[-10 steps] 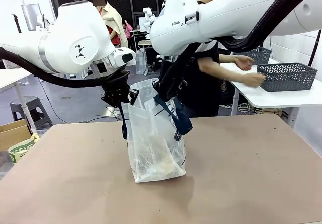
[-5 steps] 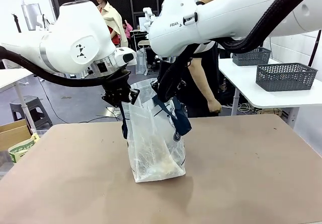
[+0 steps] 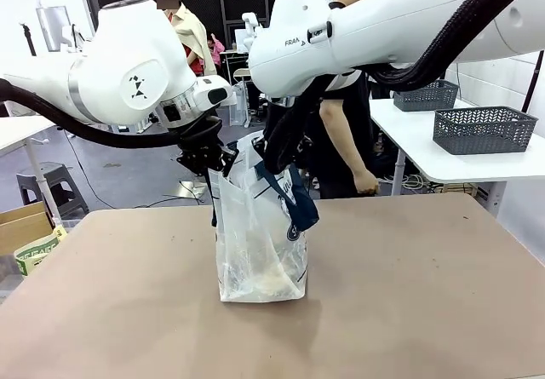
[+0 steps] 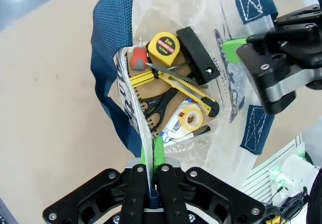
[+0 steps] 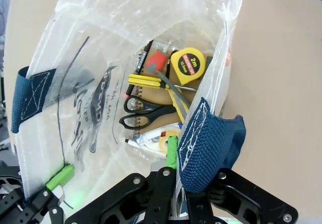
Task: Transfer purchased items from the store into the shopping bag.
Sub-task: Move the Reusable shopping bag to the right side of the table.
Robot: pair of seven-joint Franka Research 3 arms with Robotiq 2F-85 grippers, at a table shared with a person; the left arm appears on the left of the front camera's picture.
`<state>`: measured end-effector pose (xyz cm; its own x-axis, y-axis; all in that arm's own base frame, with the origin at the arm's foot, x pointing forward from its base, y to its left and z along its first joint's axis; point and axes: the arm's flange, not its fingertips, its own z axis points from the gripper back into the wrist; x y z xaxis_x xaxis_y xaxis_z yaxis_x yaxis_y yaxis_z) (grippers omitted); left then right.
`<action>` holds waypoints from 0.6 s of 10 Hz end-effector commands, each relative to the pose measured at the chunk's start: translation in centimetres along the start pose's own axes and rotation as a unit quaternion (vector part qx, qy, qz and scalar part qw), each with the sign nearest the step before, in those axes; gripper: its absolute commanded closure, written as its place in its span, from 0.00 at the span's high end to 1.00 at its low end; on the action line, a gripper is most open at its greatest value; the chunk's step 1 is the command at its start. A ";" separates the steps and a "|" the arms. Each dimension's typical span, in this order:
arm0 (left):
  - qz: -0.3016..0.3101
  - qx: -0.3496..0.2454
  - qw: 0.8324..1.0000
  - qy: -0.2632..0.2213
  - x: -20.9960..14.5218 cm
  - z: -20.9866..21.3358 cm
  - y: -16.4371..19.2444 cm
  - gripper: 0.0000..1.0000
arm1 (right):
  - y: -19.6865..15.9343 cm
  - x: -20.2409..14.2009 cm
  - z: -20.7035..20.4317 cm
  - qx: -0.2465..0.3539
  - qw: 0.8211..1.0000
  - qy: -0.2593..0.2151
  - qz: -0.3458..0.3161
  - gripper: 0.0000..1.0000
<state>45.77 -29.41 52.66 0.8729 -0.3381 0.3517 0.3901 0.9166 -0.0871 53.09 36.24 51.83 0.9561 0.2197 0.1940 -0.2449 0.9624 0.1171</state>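
Rims of the shopping bag (image 3: 260, 243), upright on the bench (image 3: 426, 294), are clamped by the left gripper (image 4: 151, 156) and right gripper (image 5: 173, 156) — seemingly so its mouth is held open; a tape measure (image 4: 163, 45) and scissors (image 5: 146, 114) lie inside.

Translucent white shopping bag (image 3: 255, 251) stands upright, purchased items (image 4: 171, 90) heaped inside; grey mesh basket (image 3: 485, 129) sits at its two o'clock.

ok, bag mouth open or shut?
Open: left fingers and right fingers hold opposite rims of the shopping bag apart; tape measure, scissors visible inside.
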 end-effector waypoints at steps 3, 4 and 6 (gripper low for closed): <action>-0.023 -0.023 0.999 -0.012 0.1 -0.6 -0.2 0.00 | 0.6 0.7 -0.4 -0.001 1.000 -0.018 0.004 0.00; -0.022 -0.026 0.999 -0.012 0.2 -0.8 -0.5 0.00 | 0.8 0.9 -0.4 0.002 1.000 -0.020 0.006 0.00; -0.022 -0.032 0.999 -0.013 0.5 -1.3 -0.9 0.00 | 1.2 1.3 -0.5 0.004 1.000 -0.021 0.011 0.00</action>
<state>45.93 -30.60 51.93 0.8586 -0.3610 0.3638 0.4224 0.9005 -0.1031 53.49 37.23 51.63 0.9518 0.2277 0.2055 -0.2569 0.9578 0.1288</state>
